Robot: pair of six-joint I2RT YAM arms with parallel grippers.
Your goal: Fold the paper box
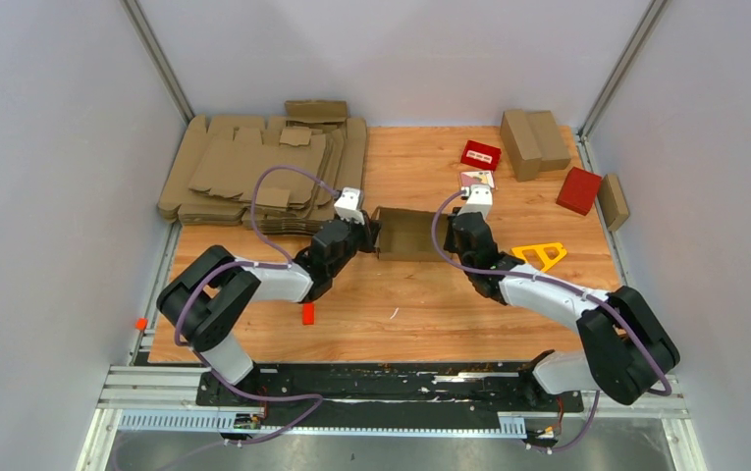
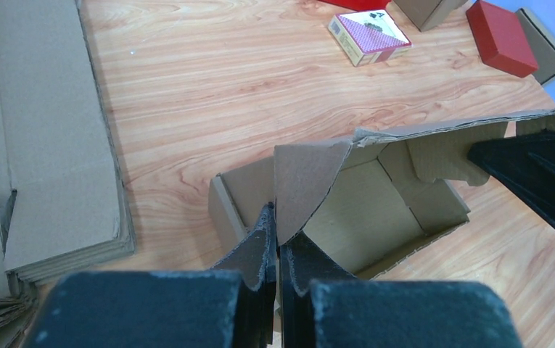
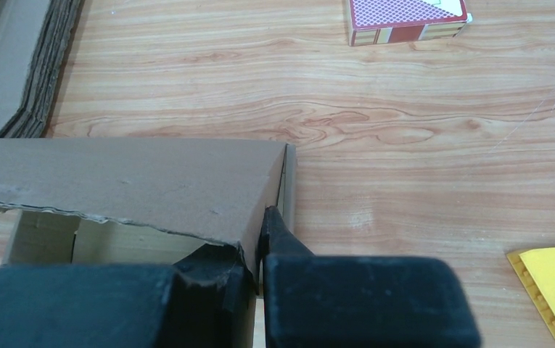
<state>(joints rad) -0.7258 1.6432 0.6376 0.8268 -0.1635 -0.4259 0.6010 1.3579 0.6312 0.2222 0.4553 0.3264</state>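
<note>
As the left gripper pinches the paper box at 9 o'clock, the right gripper clamps its 3 o'clock wall.

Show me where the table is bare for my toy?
Bare wooden table: at the front, between the small red block and the yellow triangular frame; at the back, between the stack of flat brown cardboard and the small red box. Crowded: the middle, the far right corner.

We are looking at the paper box, plain brown corrugated cardboard, half folded. Its side walls are standing up around an open tray, one wide flap with a ragged edge is leaning over the opening, and a rounded tab is hanging inside. It is sitting mid-tabletop.
</note>
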